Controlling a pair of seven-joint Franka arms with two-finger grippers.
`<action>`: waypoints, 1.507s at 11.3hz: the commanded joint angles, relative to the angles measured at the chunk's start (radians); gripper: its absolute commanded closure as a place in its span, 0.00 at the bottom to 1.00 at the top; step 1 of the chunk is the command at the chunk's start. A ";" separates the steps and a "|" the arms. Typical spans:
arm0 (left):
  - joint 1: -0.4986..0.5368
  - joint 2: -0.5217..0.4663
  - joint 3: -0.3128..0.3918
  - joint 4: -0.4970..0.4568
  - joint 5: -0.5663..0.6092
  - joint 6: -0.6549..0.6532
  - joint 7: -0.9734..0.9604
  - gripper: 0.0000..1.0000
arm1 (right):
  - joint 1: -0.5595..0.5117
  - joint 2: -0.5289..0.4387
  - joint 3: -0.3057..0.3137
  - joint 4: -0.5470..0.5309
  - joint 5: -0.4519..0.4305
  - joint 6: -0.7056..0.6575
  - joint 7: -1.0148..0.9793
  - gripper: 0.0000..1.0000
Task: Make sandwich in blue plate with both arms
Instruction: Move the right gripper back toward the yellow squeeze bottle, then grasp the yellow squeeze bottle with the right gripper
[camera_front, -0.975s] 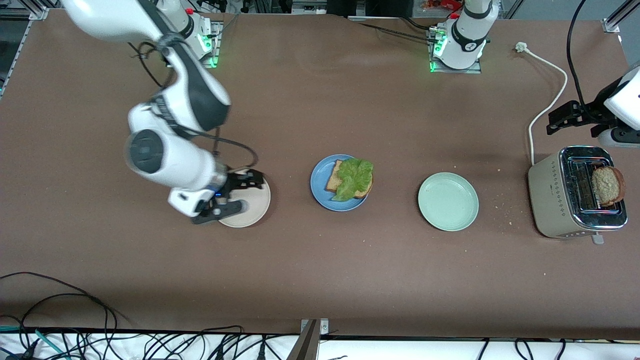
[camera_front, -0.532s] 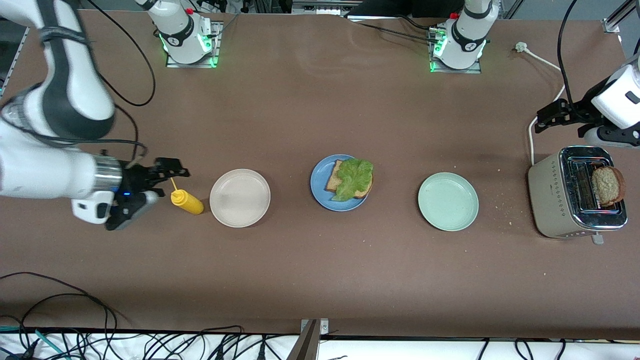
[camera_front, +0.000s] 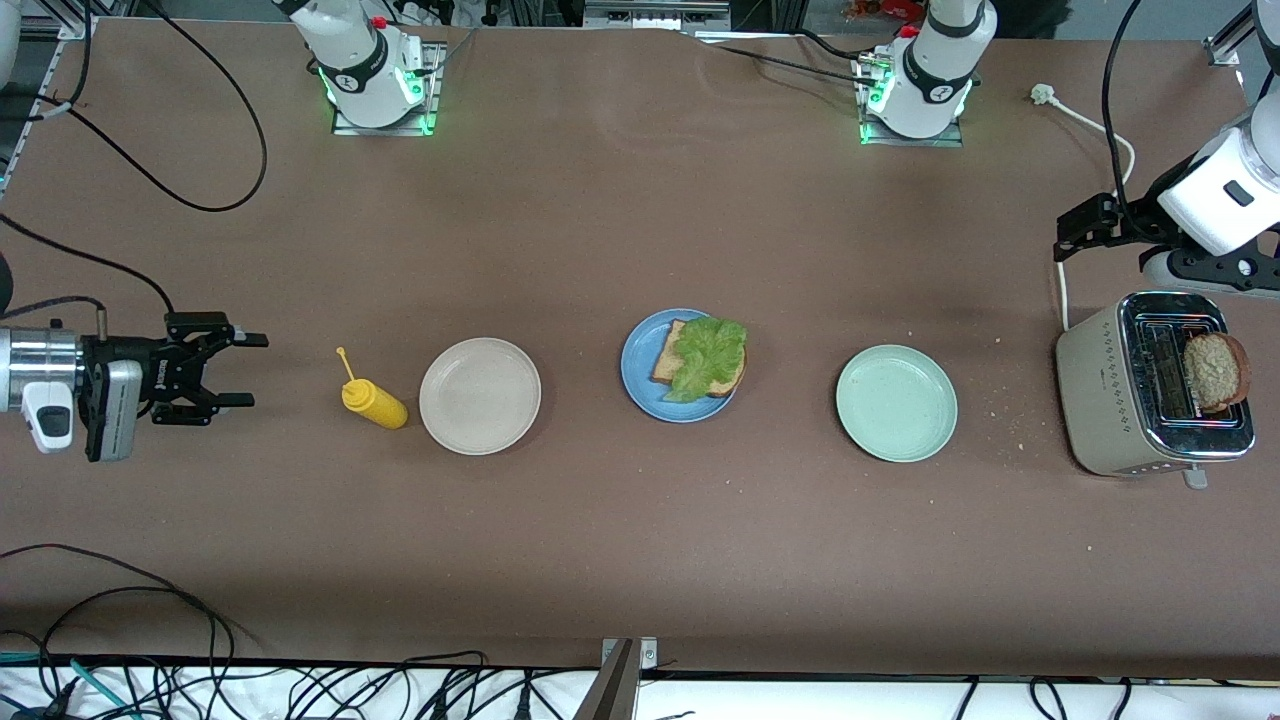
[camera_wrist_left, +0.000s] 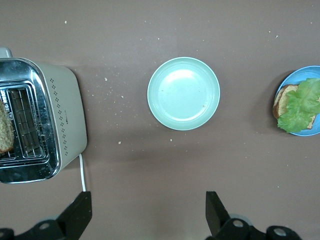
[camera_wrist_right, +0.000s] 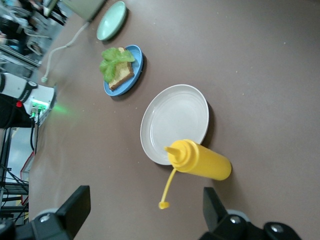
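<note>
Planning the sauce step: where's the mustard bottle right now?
The yellow mustard bottle lies on its side on the table, beside the beige plate toward the right arm's end, between that plate and the open right gripper.

The front camera looked down from high across the brown table, facing both bases. The left wrist camera looked straight down; the right wrist camera looked low and slanted. All three shared the round matte blue plate (camera_front: 680, 366) (camera_wrist_left: 302, 100) (camera_wrist_right: 124, 70).
</note>
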 joint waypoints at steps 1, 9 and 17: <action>0.006 -0.002 0.000 -0.001 -0.010 -0.012 0.007 0.00 | -0.055 0.119 0.018 0.006 0.090 -0.010 -0.228 0.00; 0.013 -0.002 0.000 -0.001 -0.010 -0.014 0.016 0.00 | -0.095 0.264 0.016 -0.080 0.274 0.083 -0.668 0.00; 0.011 0.001 0.000 0.002 -0.010 -0.014 0.016 0.00 | -0.097 0.392 0.013 -0.106 0.396 0.114 -0.965 0.00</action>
